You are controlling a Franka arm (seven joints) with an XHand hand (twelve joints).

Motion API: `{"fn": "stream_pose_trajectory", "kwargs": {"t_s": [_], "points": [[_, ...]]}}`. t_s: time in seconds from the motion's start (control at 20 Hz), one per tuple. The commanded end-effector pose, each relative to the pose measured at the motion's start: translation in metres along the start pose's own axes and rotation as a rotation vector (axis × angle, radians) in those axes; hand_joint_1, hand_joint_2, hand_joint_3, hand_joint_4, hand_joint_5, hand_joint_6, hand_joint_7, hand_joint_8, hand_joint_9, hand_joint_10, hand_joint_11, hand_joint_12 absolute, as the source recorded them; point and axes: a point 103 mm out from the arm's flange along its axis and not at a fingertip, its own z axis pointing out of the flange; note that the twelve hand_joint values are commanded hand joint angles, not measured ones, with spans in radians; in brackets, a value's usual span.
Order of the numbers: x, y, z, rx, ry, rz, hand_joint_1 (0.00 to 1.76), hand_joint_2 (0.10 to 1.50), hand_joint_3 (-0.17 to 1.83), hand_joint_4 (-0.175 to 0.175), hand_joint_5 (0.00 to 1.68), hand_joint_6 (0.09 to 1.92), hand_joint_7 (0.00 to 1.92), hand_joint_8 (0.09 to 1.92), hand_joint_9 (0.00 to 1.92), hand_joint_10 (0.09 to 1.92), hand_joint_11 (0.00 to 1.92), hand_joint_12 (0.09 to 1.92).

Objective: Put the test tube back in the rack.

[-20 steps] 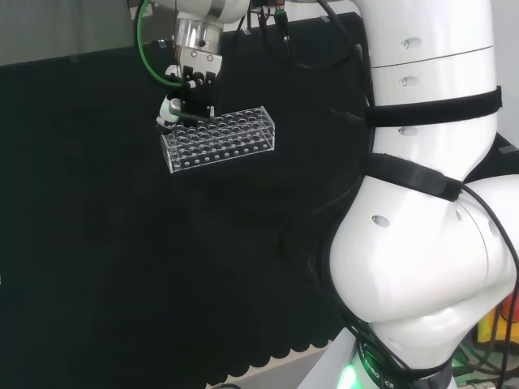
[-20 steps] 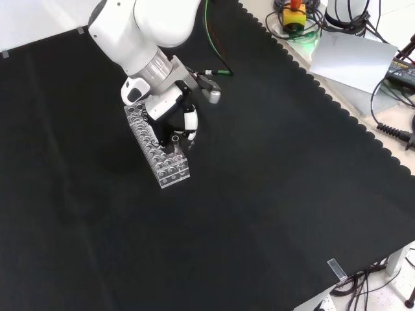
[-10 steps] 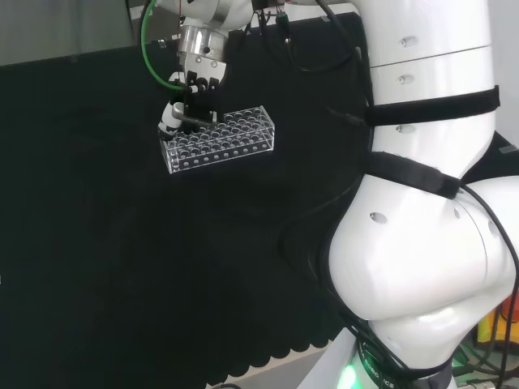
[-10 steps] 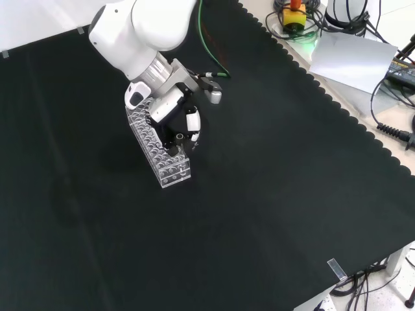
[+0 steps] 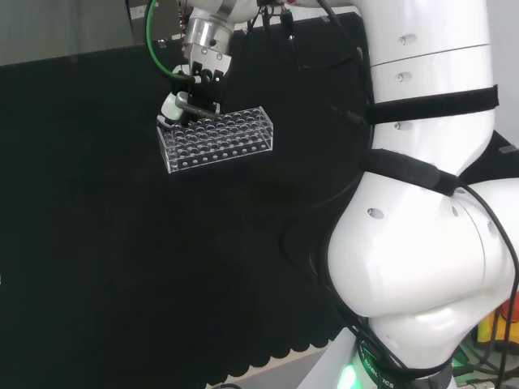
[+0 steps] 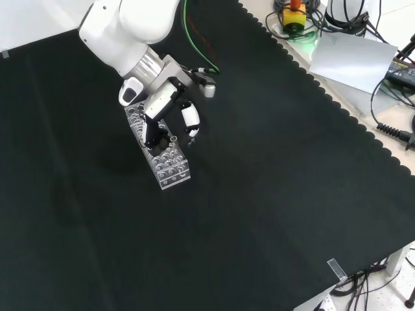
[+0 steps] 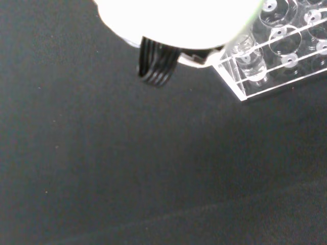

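A clear test tube rack (image 5: 217, 139) with several rows of holes lies on the black cloth; it also shows as the rack (image 6: 160, 150) in the front view. The black and white hand (image 5: 188, 99) hangs just above the rack's left end in the head view. From the front, the hand (image 6: 170, 115) has its fingers (image 6: 154, 131) spread and relaxed over the rack, with nothing plainly between them. In the wrist view a clear tube (image 7: 250, 62) seems to stand in a hole at the rack's corner (image 7: 240, 89), apart from a black ribbed finger (image 7: 156, 66).
The arm's big white links (image 5: 422, 203) stand at the right of the head view. Cables, a yellow box (image 6: 295, 18) and a grey sheet (image 6: 353, 58) lie beyond the cloth's scalloped edge (image 6: 337, 110). Bare black cloth surrounds the rack.
The hand has stayed over the rack's end and its fingers have spread. The rack has stayed where it was.
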Motion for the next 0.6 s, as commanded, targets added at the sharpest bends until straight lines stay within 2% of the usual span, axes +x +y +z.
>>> {"fn": "stream_pose_trajectory", "kwargs": {"t_s": [0.05,0.6], "points": [[0.006,-0.011,-0.022,-0.031,-0.003,-0.019,1.19,0.48,0.84,-0.084,0.57,0.79,0.73,0.9,0.92,0.82,0.67,1.44],[0.035,-0.046,-0.09,-0.127,-0.058,-0.063,1.19,0.49,0.83,-0.075,0.53,0.77,0.7,0.9,0.9,0.82,0.66,1.44]]}}
